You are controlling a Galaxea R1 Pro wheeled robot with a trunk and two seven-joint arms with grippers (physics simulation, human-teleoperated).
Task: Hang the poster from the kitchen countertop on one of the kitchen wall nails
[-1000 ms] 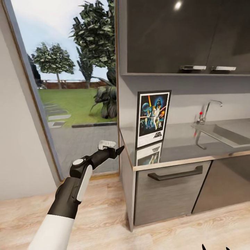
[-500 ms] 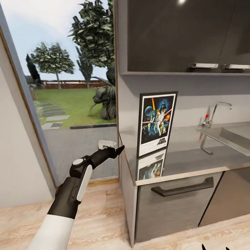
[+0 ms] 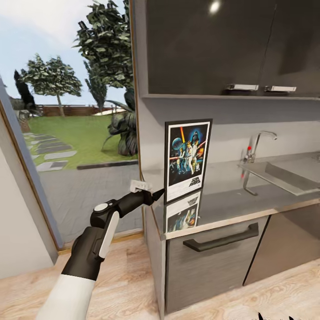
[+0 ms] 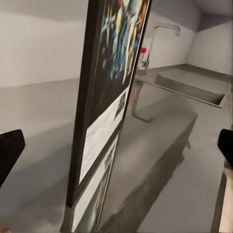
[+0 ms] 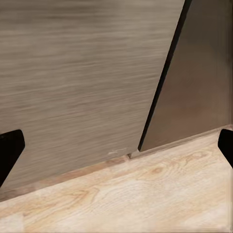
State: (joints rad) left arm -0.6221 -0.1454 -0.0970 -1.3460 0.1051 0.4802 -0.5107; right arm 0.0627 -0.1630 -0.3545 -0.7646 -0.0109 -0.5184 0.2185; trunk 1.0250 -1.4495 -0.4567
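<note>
Poster (image 3: 187,159) upright on worktop (image 3: 231,200) near its left end, by the wall | left claw (image 3: 156,194) spread, level with poster's lower left corner, just beside its edge, not gripping | right claw (image 5: 116,145) spread, facing cabinet front (image 5: 77,87)

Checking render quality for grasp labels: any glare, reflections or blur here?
Head view: highlight on the upper cabinet; the poster mirrors in the glossy countertop. Left wrist view: poster art smeared, its shadow falls across the counter. Right wrist view: sharp, no glare.
</note>
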